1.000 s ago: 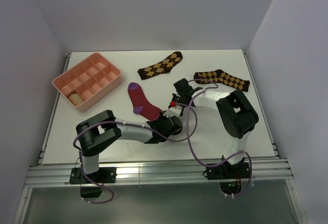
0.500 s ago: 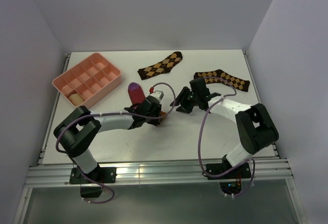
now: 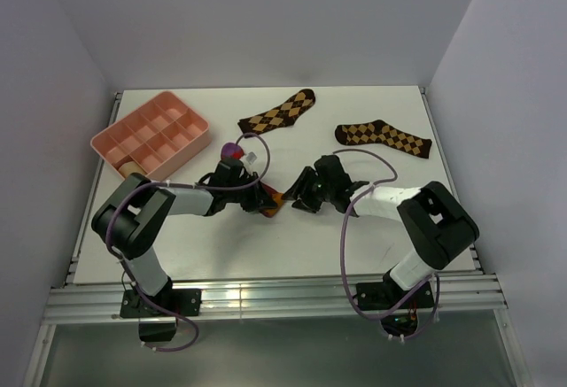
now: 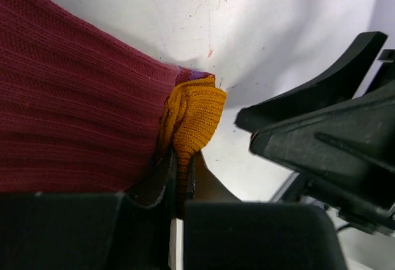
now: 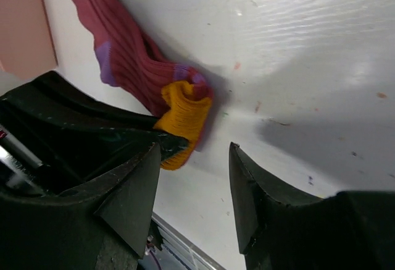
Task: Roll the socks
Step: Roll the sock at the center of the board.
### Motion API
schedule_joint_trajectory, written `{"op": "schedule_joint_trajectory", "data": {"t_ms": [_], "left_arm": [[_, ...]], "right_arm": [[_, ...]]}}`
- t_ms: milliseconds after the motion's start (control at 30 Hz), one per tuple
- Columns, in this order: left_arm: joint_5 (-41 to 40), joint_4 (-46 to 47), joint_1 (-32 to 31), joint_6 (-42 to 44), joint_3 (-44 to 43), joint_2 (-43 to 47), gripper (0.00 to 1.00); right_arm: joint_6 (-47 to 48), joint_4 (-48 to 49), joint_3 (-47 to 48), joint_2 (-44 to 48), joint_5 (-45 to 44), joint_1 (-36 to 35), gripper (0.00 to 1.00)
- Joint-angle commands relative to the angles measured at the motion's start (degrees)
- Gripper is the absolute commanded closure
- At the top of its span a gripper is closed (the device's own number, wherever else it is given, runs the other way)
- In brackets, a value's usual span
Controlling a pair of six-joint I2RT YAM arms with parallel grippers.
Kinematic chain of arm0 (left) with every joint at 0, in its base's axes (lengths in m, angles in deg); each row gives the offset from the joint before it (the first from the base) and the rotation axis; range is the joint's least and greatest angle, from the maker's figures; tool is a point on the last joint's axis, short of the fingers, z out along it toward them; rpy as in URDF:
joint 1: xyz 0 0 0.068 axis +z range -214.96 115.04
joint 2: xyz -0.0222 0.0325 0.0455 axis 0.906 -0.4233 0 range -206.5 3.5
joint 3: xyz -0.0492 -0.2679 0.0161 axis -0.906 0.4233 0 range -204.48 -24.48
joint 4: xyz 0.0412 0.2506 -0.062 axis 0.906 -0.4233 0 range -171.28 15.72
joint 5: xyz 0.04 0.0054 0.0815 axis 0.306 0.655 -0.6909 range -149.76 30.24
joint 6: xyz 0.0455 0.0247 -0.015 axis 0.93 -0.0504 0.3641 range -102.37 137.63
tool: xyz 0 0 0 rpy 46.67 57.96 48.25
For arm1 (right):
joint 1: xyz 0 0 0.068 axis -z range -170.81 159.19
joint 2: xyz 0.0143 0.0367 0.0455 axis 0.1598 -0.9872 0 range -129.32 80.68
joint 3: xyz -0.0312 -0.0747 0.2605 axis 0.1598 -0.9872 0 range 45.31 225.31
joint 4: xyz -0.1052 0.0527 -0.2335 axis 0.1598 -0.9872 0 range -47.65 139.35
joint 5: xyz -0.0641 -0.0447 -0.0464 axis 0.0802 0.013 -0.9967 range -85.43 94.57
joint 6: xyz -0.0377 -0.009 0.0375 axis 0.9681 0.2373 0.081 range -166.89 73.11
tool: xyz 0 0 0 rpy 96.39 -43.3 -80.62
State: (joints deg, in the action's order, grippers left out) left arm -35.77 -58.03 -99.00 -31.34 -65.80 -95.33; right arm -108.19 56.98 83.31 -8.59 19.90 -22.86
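My left gripper (image 4: 179, 180) is pinched tight on the bunched, knitted orange cuff (image 4: 194, 112) of the ribbed crimson sock (image 4: 74, 109). The sock lies on the smooth white table (image 5: 308, 54) near its middle, its purple toe close to the pink plastic compartment tray (image 3: 177, 166). My right gripper (image 5: 194, 159) stands partly open just beside that cuff, holding nothing. A tan rounded bundle (image 3: 131, 170) sits in the tray's near corner cell.

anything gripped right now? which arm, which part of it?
Left gripper is shut on the crimson sock, pinching its orange cuff. Right gripper is open next to the cuff, holding nothing.
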Motion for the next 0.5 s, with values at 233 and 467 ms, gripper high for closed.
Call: {"op": "schedule_joint_trajectory", "data": {"t_ms": [233,467], "left_arm": [[7.7,6.4,2.4,-9.5,3.7,-3.4,0.99],[7.6,9.3,2.5,-12.6,4.8,-3.6,0.99]], "right_arm": [[-3.8,5.5,3.4,-5.6,-5.4,-3.5,0.43],[-4.3,4.5,3.8,-7.6,-6.1,-5.0,0.44]]}}
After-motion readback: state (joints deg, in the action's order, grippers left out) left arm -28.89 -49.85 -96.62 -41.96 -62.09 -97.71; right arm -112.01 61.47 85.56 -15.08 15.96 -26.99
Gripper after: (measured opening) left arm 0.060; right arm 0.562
